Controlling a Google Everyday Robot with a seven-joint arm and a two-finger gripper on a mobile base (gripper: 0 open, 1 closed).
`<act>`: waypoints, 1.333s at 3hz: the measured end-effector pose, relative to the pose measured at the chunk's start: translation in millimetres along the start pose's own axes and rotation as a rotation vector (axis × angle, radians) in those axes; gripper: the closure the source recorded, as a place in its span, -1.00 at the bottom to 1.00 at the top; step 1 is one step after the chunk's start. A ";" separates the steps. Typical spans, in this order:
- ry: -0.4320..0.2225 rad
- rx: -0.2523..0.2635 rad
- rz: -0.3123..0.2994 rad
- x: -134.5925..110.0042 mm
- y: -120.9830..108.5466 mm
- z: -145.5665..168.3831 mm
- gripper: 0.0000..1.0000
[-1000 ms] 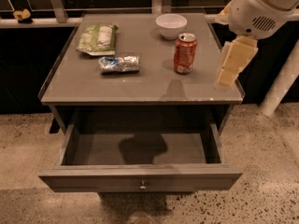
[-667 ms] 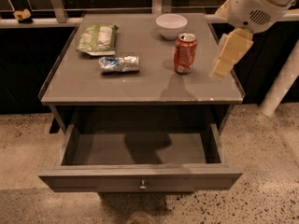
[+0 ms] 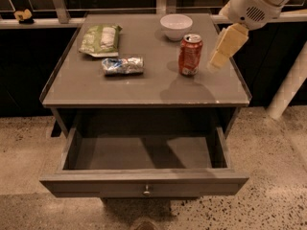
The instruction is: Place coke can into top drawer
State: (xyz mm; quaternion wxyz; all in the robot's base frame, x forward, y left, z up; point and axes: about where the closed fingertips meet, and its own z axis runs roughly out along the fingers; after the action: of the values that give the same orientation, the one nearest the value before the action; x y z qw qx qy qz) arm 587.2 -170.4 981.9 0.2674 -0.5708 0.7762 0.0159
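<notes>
Gripper has slid in from the table edge, now just beside the coke can, not touching. Can't tell if it's open. Top drawer is open, so the grab looks next.

Office-like room: speckled floor, grey table; hand beside coke can.

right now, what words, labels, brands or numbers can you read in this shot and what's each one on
No text reads clearly.
coke can: white markings on red, too blurred to read.
green snack bag: print too blurred.
silver-blue foil packet: print too blurred.
white bowl, top drawer: no text.
gripper, in the air beside the coke can: no text seen.
</notes>
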 end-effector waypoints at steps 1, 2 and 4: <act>0.030 -0.027 0.049 -8.8 -25.2 45.9 -1.00; 0.029 -0.028 0.049 -8.8 -25.2 46.0 -1.00; -0.008 -0.072 0.040 -18.3 -39.6 73.0 -1.00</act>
State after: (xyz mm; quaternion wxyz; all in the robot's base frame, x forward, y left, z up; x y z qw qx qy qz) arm 655.3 -144.0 938.4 0.2494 -0.5644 0.7852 0.0515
